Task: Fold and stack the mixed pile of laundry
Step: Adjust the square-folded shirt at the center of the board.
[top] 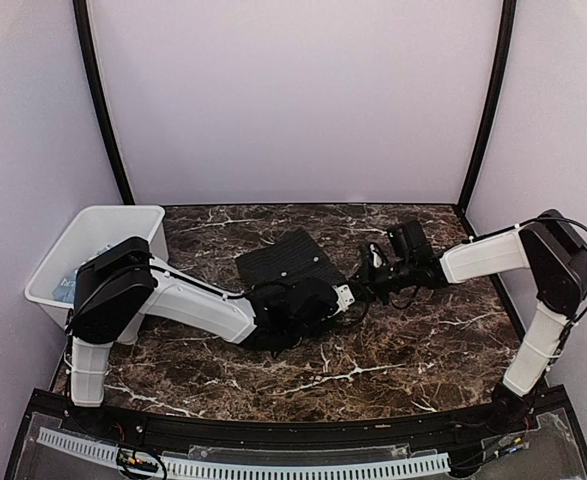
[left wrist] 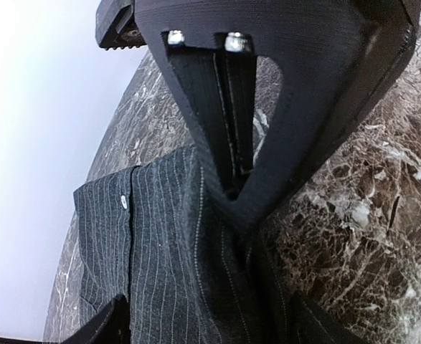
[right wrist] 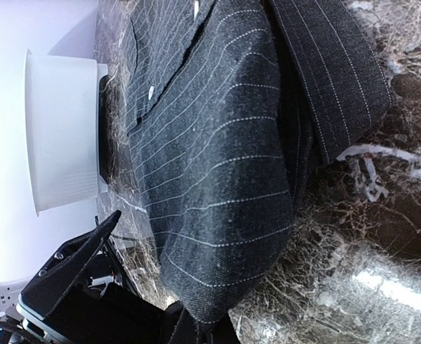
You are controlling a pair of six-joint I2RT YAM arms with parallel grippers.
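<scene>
Dark veined marble table [top: 423,340] inside a white-walled booth, with 2 arms meeting at its centre. Black pinstriped shirt [top: 283,262] lies mid-frame: its far part is flat and roughly squared, its near part bunched beneath the hands. Left hand [top: 313,305] has its jaws apart astride a ridge of the cloth, 1 finger [left wrist: 267,143] touching it, nothing clamped. Right hand [top: 365,283] is closed, and its wrist view shows a raised fold of the shirt drawn down into its fingers. White bin [top: 123,209] at centre left shows a patch of light blue cloth [top: 68,291]. Judged progress: early; 1 garment is partly folded, the other appears not yet taken out, and no stack exists.
</scene>
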